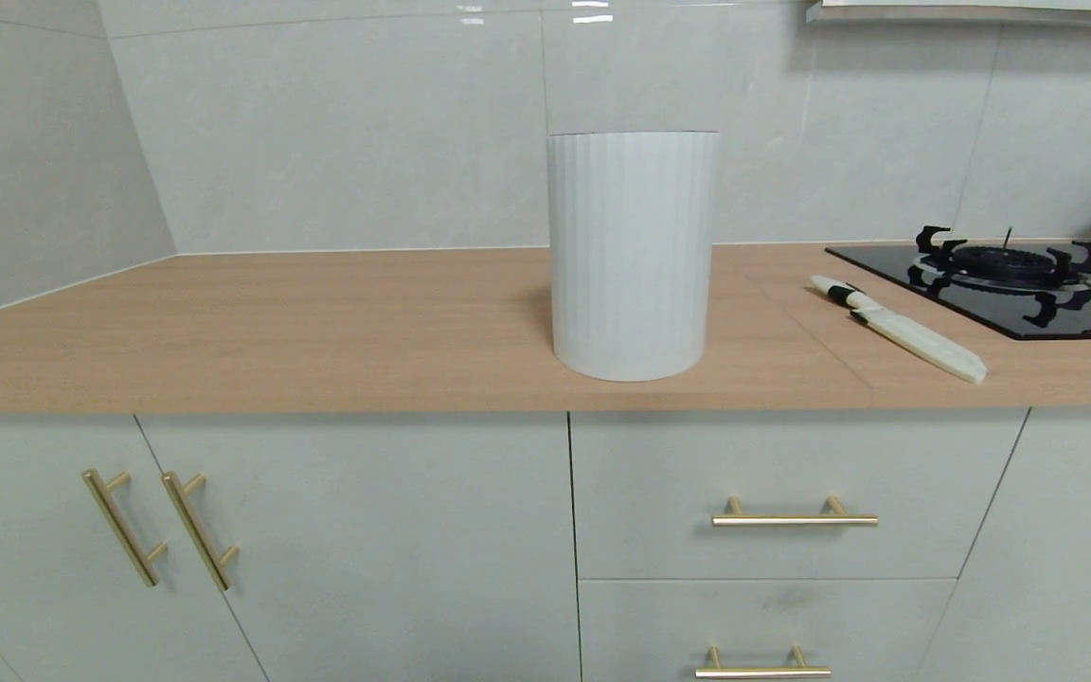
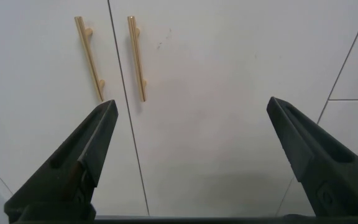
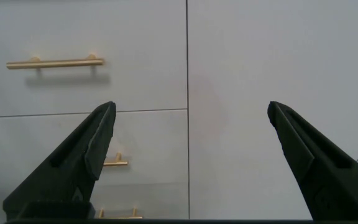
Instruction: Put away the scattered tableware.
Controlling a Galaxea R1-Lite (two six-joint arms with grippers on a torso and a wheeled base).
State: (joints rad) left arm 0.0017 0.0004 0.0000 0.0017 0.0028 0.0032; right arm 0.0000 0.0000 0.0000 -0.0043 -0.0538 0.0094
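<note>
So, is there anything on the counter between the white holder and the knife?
Nothing: in the head view, the counter between the holder and knife is bare wood.

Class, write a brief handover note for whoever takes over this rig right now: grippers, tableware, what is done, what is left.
Left gripper: open, empty, facing the cabinet doors.
Right gripper: open, empty, facing the drawers.
Knife lies on the counter between the holder and the stove, touching neither.
Done: nothing that shows; the holder's inside is hidden.
Left: pick up the knife, probably to go in the holder.
</note>
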